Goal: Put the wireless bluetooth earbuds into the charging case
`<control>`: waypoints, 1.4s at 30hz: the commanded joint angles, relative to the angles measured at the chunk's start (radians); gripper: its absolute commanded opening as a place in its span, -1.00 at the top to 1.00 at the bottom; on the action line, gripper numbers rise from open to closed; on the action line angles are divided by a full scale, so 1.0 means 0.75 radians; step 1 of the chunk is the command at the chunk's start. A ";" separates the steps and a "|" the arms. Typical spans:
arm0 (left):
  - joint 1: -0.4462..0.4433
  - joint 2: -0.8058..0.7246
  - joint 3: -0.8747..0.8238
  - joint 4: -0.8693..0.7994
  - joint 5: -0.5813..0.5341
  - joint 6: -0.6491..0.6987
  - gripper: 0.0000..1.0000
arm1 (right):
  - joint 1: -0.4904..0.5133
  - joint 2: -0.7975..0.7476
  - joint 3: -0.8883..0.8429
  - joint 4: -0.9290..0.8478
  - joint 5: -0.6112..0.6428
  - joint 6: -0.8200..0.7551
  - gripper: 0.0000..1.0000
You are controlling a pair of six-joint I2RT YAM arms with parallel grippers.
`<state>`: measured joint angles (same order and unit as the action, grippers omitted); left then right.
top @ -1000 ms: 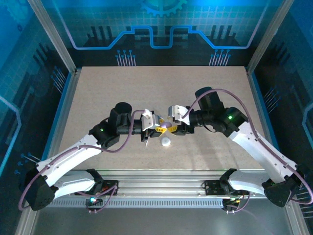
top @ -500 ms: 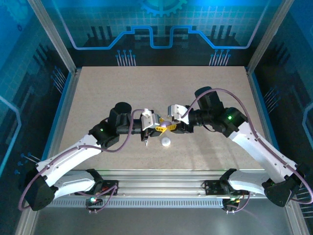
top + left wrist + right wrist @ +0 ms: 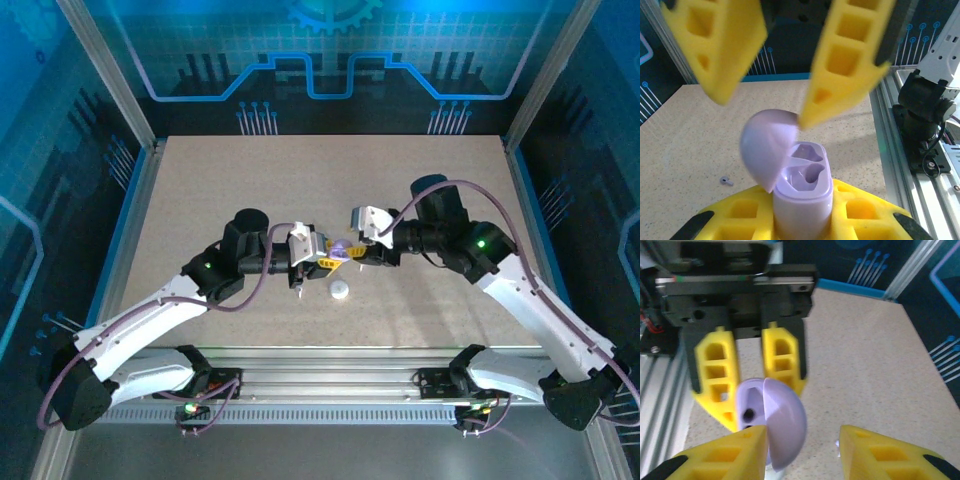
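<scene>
My left pincer (image 3: 802,222) clamps the pale purple case (image 3: 802,200), lower centre, lid (image 3: 765,147) open, two wells (image 3: 809,174) showing. My right pincer (image 3: 767,102) gapes at the lid. Case's base hidden; grey speck (image 3: 726,180) lower-left unreadable.

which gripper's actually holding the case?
The left gripper: shut on the base of the purple case. The right gripper has its jaws open beside the raised lid, gripping nothing.
</scene>
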<state>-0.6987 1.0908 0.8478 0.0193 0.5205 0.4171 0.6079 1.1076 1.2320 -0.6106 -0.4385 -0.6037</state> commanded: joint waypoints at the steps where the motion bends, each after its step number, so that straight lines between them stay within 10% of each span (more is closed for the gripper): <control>1: -0.011 -0.019 -0.008 -0.011 0.047 -0.012 0.53 | -0.025 -0.024 0.004 0.078 0.043 0.034 0.16; 42: 0.003 0.020 0.005 0.180 0.055 -0.189 0.53 | -0.020 -0.017 -0.061 0.182 0.030 0.089 0.10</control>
<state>-0.6983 1.0996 0.8165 0.1116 0.5209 0.2867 0.5945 1.0904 1.1915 -0.4953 -0.4038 -0.5285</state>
